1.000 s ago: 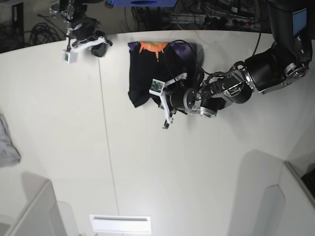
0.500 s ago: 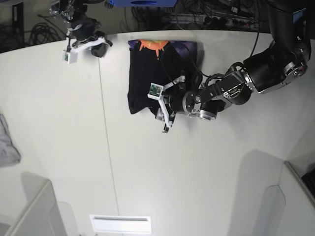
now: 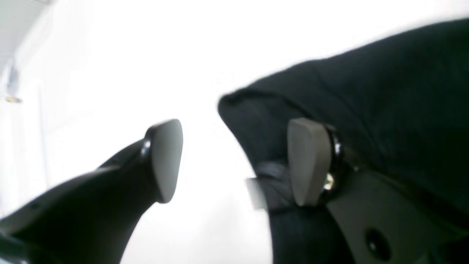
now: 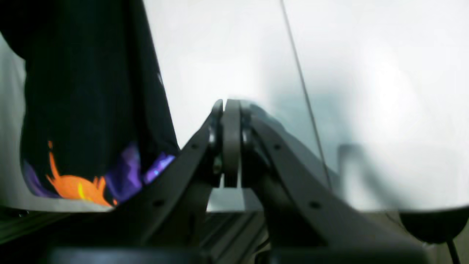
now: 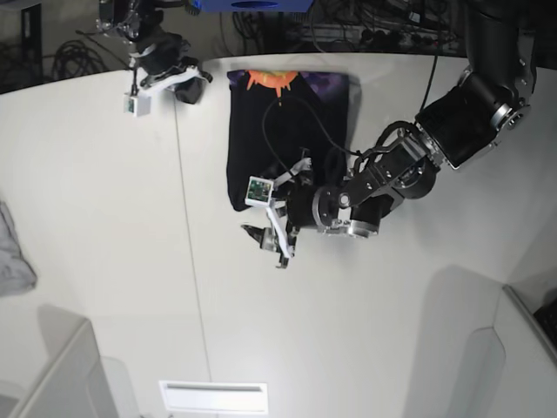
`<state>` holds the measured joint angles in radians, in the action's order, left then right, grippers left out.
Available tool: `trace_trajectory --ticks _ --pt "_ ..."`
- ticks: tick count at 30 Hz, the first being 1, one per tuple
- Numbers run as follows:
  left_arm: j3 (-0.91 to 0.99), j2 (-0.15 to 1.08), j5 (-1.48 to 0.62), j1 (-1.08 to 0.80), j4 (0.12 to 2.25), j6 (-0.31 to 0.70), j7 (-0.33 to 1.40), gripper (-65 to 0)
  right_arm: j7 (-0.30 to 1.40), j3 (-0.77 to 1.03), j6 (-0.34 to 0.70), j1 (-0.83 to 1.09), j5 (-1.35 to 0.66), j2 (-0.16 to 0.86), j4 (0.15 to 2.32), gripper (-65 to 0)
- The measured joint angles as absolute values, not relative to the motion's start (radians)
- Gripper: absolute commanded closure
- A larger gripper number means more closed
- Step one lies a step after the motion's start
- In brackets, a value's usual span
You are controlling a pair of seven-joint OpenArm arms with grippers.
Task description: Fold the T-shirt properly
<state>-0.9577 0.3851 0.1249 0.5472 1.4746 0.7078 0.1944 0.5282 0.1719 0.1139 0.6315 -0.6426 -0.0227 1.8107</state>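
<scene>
The black T-shirt [image 5: 283,139] lies folded into a rectangle at the back of the white table [image 5: 113,218], its orange and purple print [image 5: 274,83] at the far edge. My left gripper [image 5: 270,244] is open and empty, raised at the shirt's near left corner. In the left wrist view, the left gripper [image 3: 236,161] has one pad [image 3: 307,161] over the black cloth [image 3: 366,91] and the other over bare table. My right gripper [image 5: 190,87] is shut and empty at the back, left of the shirt. In the right wrist view the right gripper [image 4: 229,106] has its pads pressed together, with the shirt [image 4: 84,91] to its left.
A small grey cloth [image 5: 13,248] lies at the table's left edge. A seam [image 5: 187,261] runs front to back across the table. White panels stand at the front left [image 5: 52,374] and front right [image 5: 487,366]. Cables hang behind the far edge.
My left gripper has moved from over the shirt's near edge toward the front left, off the corner. My right arm has shifted slightly to the right. The shirt's near edge has come down toward the front.
</scene>
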Motion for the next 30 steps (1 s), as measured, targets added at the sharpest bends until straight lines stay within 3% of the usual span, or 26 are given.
trace_trajectory --ticks 4,6,8,10,11,16,22,26,30 --pt "-0.817 0.385 -0.020 0.545 1.561 0.708 0.342 -42.3 0.524 0.176 0.114 0.636 -0.633 -0.022 1.811 0.0" --pt "-0.717 0.389 -0.126 0.538 1.624 0.705 0.415 -37.5 0.528 0.178 0.114 0.639 -0.525 -0.019 1.831 0.0" --pt "-0.612 0.390 -0.198 0.491 1.682 0.700 0.426 -23.4 0.525 0.177 0.113 0.641 -0.412 -0.025 1.867 0.0" --pt "-0.512 0.406 -0.208 0.406 1.725 0.694 0.426 -3.0 0.523 0.176 0.113 0.636 -0.332 -0.057 1.894 0.0" --pt "-0.468 0.411 -0.182 0.355 1.741 0.696 0.440 0.0 0.525 0.176 0.114 0.636 -0.297 -0.077 1.905 0.0" --pt "-0.265 0.417 -0.108 0.141 1.851 0.704 0.447 0.0 0.519 0.171 0.121 0.641 -0.218 -0.083 1.948 0.0" --pt "-0.068 0.416 -0.094 -0.088 1.922 0.704 0.413 0.0 0.381 0.170 0.130 0.693 -0.216 -0.019 1.971 0.0" --pt "0.021 0.436 -0.103 -0.269 1.916 0.690 0.123 0.0 0.334 0.170 0.127 0.741 -0.210 0.068 1.977 0.0" --pt "0.066 0.457 -0.083 -0.453 1.902 0.706 0.022 0.0 0.285 0.170 0.130 0.796 -0.213 0.139 1.997 0.0"
